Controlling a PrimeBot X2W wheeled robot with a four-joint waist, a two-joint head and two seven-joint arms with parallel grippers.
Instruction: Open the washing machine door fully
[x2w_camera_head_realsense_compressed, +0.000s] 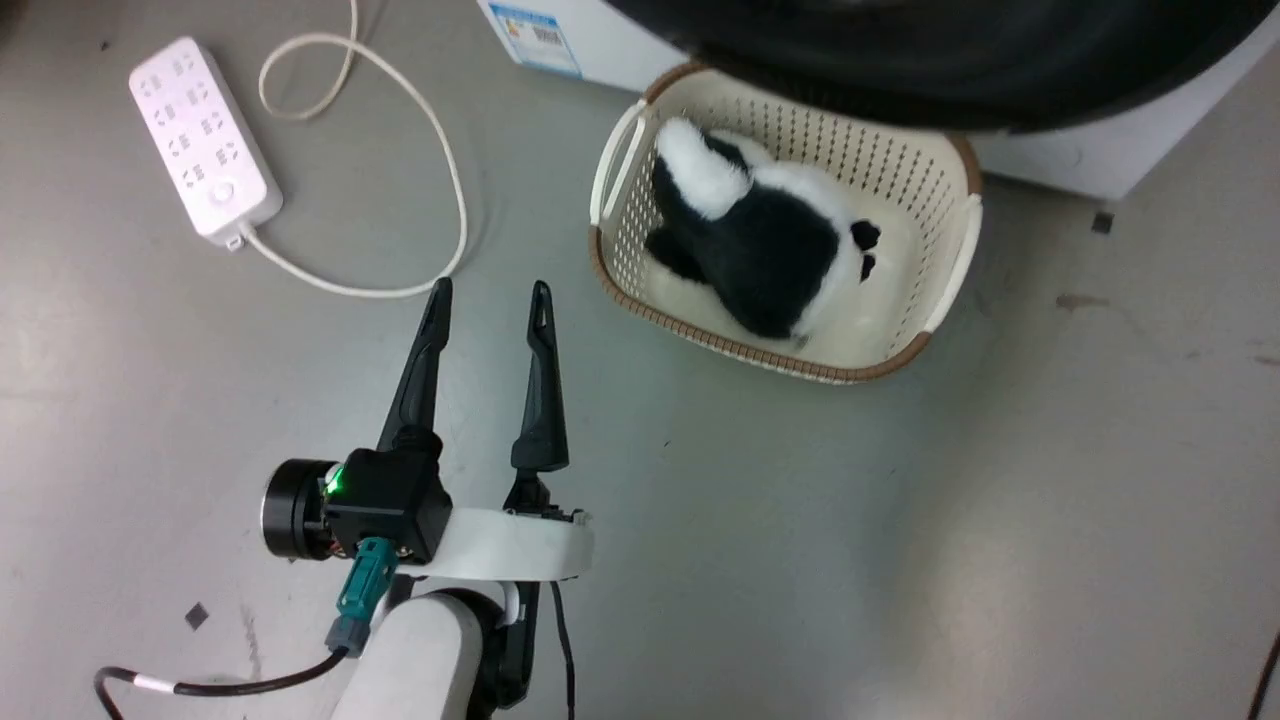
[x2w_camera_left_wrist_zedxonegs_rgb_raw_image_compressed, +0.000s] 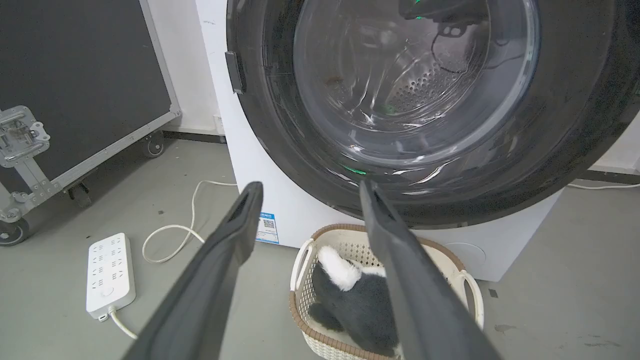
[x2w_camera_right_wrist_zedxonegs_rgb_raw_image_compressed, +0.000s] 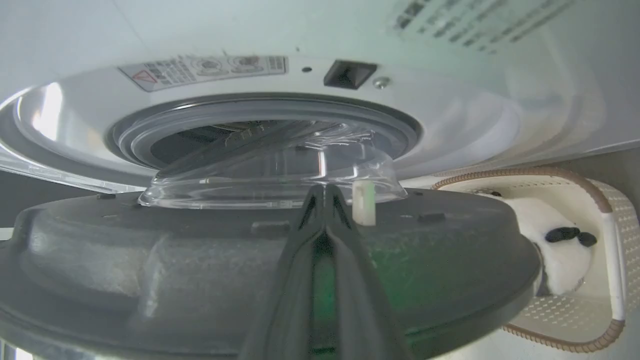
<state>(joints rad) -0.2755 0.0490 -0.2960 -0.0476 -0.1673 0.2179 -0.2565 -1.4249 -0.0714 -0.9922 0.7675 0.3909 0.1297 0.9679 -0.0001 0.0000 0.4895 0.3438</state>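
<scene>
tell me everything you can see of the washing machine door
The washing machine door is a round disc: a wide glossy black rim around a clear bulging glass bowl, with a small black handle on its edge. It stands ajar, off the grey gasket, overhanging the cream basket. Its grey inner face carries a white latch peg; the shut right tool seems to rest there.

The robot's left gripper (x2w_camera_head_realsense_compressed: 490, 288) has two long, tapering black fingers (x2w_camera_head_realsense_compressed: 420, 370), each slotted near its tip, on a black block (x2w_camera_head_realsense_compressed: 395, 505) with a green light (x2w_camera_head_realsense_compressed: 333, 487). On the block's left is a round black-and-silver cap (x2w_camera_head_realsense_compressed: 290, 510). Nearer come a white band (x2w_camera_head_realsense_compressed: 510, 545), a teal plug (x2w_camera_head_realsense_compressed: 358, 595), a black cable (x2w_camera_head_realsense_compressed: 230, 685) and a pale rounded forearm (x2w_camera_head_realsense_compressed: 420, 660).
</scene>
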